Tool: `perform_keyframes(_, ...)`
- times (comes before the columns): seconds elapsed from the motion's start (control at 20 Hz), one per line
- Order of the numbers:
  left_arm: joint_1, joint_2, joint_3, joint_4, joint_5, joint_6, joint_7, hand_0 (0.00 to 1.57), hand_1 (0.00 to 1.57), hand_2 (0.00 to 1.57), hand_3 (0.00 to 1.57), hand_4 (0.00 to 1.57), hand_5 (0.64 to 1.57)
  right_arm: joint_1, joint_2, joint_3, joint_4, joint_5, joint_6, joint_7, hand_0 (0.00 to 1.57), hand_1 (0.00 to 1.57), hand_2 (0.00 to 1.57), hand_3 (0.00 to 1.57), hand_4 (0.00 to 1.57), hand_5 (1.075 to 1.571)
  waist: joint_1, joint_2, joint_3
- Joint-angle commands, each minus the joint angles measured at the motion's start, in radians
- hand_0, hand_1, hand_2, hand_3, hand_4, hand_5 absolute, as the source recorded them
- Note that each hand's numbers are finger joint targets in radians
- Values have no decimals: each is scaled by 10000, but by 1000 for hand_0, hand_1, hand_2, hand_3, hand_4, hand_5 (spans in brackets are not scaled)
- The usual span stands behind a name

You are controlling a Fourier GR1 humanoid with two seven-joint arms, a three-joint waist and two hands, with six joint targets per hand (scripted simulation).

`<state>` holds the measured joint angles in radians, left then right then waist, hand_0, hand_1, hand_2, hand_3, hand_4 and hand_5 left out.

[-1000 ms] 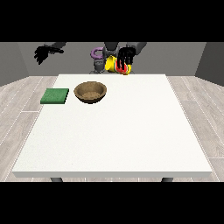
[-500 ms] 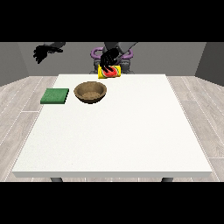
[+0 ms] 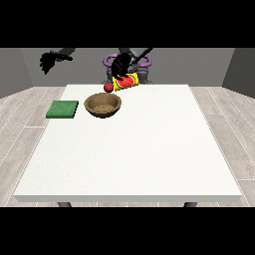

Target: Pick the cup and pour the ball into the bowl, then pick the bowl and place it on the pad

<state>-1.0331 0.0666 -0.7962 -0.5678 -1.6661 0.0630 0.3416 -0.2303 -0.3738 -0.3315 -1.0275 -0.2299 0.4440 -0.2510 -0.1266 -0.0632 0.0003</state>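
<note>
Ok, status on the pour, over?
Robot hand at view's right holds cup tipped sideways. Ball out of the cup, just above bowl far rim. Other robot hand raised, empty. Pad bare.

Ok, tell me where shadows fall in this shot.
Front view: even, soft light, no glare; the bowl shades its own inside and casts no visible shadow on the table; the black hand at the cup shows little detail against the dark robot.

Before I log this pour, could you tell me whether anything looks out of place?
Nothing is spilled. The yellow and red cup lies tipped sideways in the hand at the view's right, and the small red ball is in mid-air just above the brown wooden bowl's far rim.
</note>
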Motion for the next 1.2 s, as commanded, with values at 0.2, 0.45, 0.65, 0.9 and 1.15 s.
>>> perform_keyframes(0.2,736,-50,3513,-1673,3036,1883,701,1306,1306,1571,1571,1571,1069,69,177,-189,211,11,-783,554,0,0,0,0,251,1567,1371,-74,-118)
perform_keyframes(0.45,2179,-536,5834,-2755,6030,3561,-23,1023,1023,1257,941,1391,1300,373,204,-389,52,-118,-919,487,0,0,0,0,251,1567,1657,245,-146)
perform_keyframes(0.65,3436,-654,6846,-3888,9457,4450,-827,0,0,0,0,419,1561,-280,669,-100,-308,-124,-1026,304,0,0,0,0,354,1567,1162,1434,-272)
perform_keyframes(0.9,4572,-663,6896,-5462,13342,3708,-3187,0,0,0,0,0,1560,-720,1504,257,-587,325,-2178,292,0,0,0,0,297,1571,1609,1755,-138)
perform_keyframes(1.15,5932,-665,6941,-5968,15035,2041,-5706,0,0,0,0,0,1565,-650,2362,457,-642,649,-3288,228,0,0,0,0,295,1570,2401,2078,-34)
